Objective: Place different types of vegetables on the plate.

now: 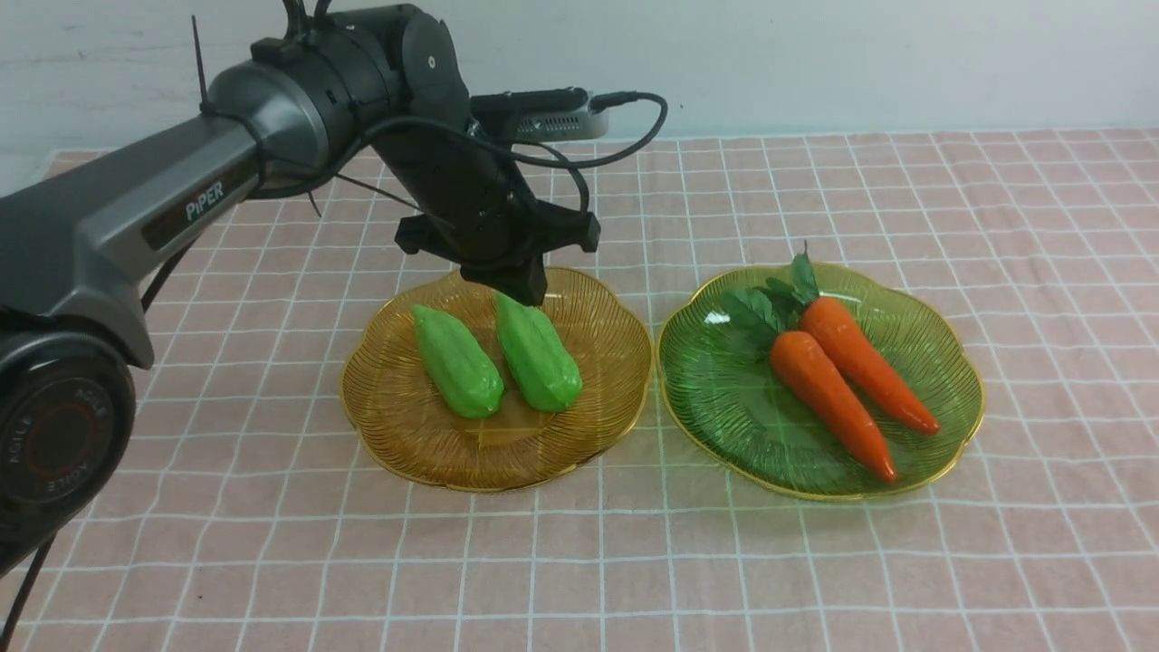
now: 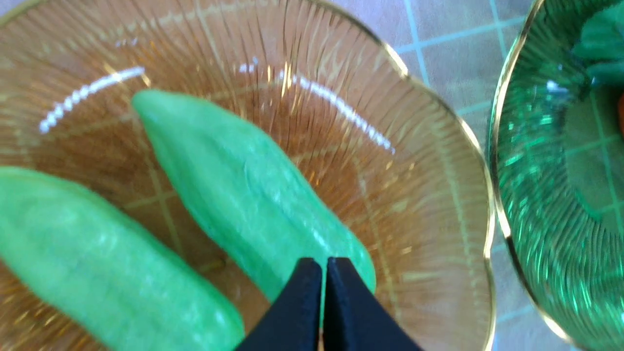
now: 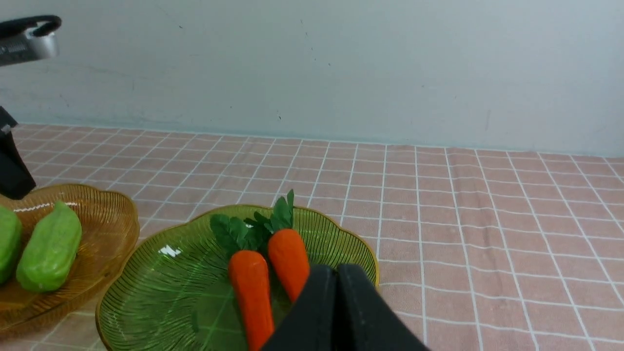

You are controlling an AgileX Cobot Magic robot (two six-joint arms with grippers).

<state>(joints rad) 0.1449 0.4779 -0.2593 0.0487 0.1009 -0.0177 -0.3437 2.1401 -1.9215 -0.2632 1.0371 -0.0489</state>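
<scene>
**A:** Front view showed the sorting plainly. The left gourd [image 1: 457,362] and right gourd [image 1: 541,358] lay side by side on the amber plate [image 1: 598,398]. The left carrot [image 1: 833,407] and right carrot [image 1: 865,362] lay together on the green plate [image 1: 706,398], leaves toward the far side. Both plates sat just beside each other on the checked desk [image 1: 815,561].

**B:** Why that layout?

**A:** I judged it as one kind per plate. Each pair lay parallel, the carrots reaching almost to the rim.

**B:** And the left gripper [image 1: 516,290]?

**A:** It hung over the far end of the right gourd, pointing down. In the left wrist view its fingers [image 2: 304,292] were pressed together with no gap and held nothing. The tips sat right over the gourd's end, but they were not touching it.

**B:** The right gripper [image 3: 336,273]?

**A:** It was outside the front view. Its own wrist view showed the jaws closed flat against each other, empty. It was raised by the near part of the green plate, apparently clear of the carrots.

**B:** So nothing was in hand.

**A:** Nothing. By my reading, either gripper would have had to open before lifting any vegetable.
</scene>
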